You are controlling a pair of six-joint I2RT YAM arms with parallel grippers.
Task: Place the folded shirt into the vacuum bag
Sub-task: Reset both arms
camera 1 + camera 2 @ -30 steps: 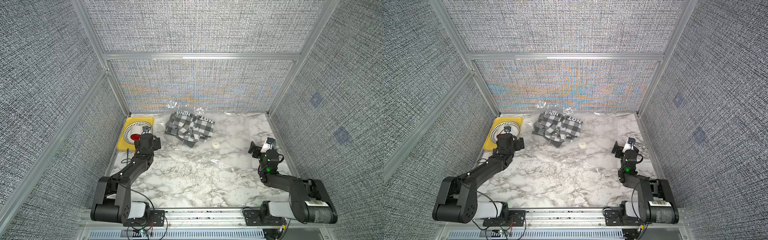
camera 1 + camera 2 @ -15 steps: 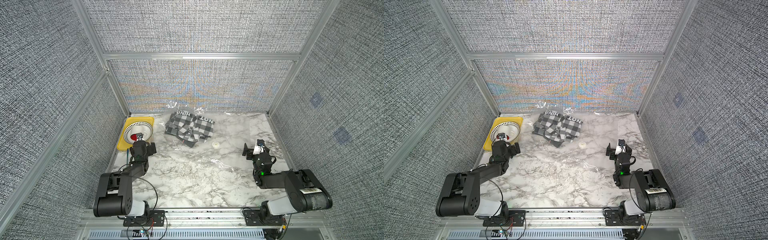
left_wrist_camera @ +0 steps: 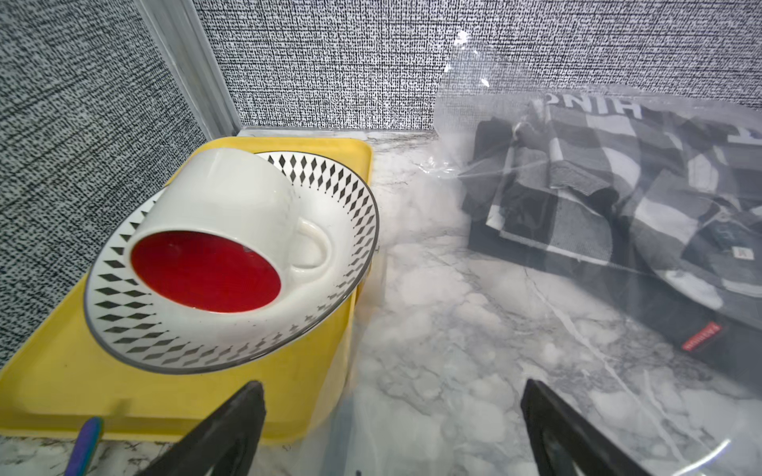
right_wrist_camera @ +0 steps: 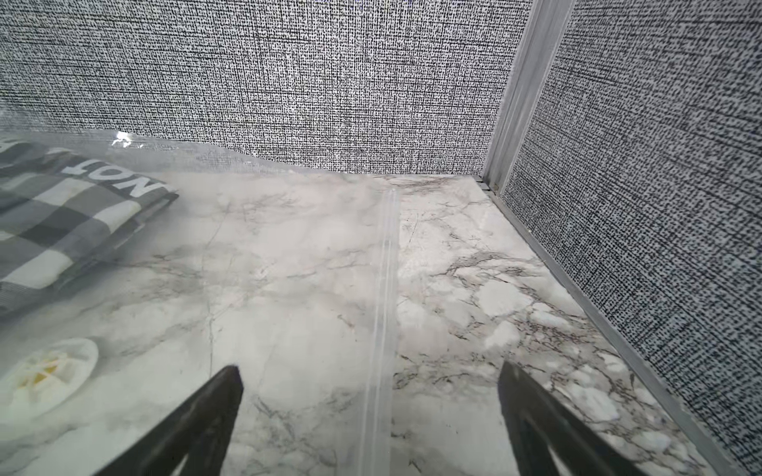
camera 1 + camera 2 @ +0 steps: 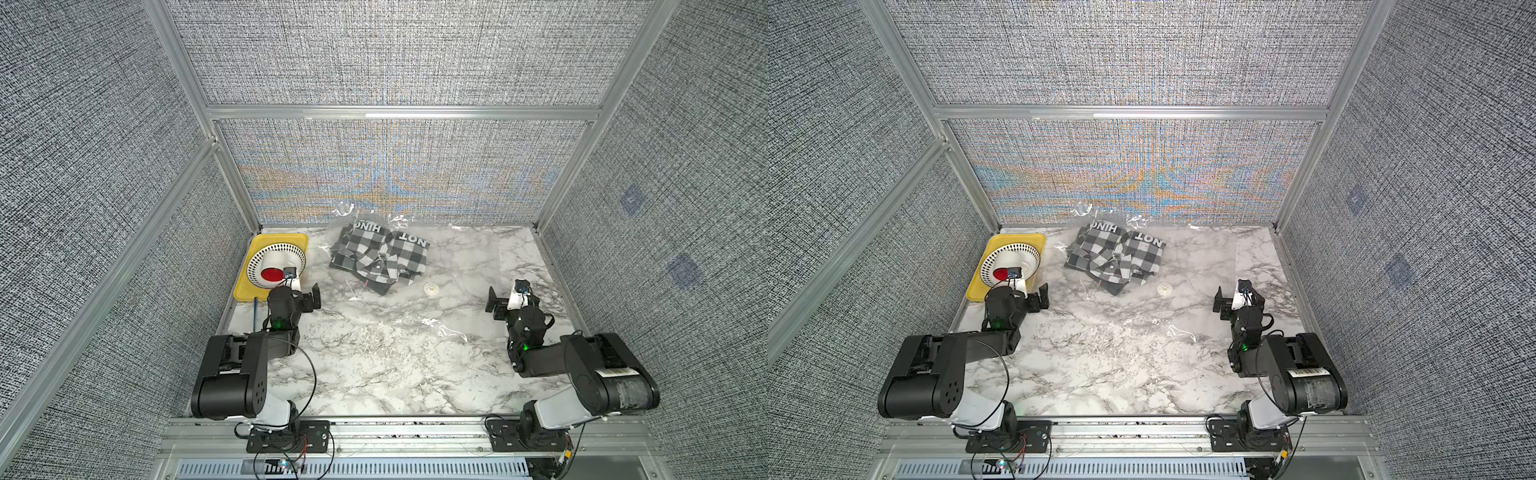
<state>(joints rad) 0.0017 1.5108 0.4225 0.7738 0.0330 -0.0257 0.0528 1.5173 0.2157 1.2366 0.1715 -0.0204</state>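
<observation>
A black, grey and white checked folded shirt (image 5: 380, 259) (image 5: 1115, 259) lies at the back middle of the marble table, inside the clear vacuum bag (image 5: 461, 257) (image 5: 1200, 257). The bag spreads flat to the right, with its round white valve (image 5: 430, 288) (image 4: 47, 371) beside the shirt. My left gripper (image 5: 309, 297) (image 3: 391, 391) is open and empty, low over the bag's left edge by the yellow tray. My right gripper (image 5: 496, 305) (image 4: 369, 371) is open and empty, astride the bag's seal strip (image 4: 385, 268). The shirt (image 3: 618, 198) (image 4: 62, 218) shows through the plastic in both wrist views.
A yellow tray (image 5: 245, 291) (image 3: 62, 379) sits at the back left. On it stands a patterned plate (image 5: 257, 266) (image 3: 338, 198) with a white cup (image 5: 272, 272) (image 3: 231, 206), red inside, on its side. A blue stick (image 5: 255, 311) lies before the tray. Textured walls enclose three sides.
Both arms have folded back toward their bases and sunk lower, drawing the grippers slightly nearer the front. The jaws stayed open. Shirt and bag have not moved.
</observation>
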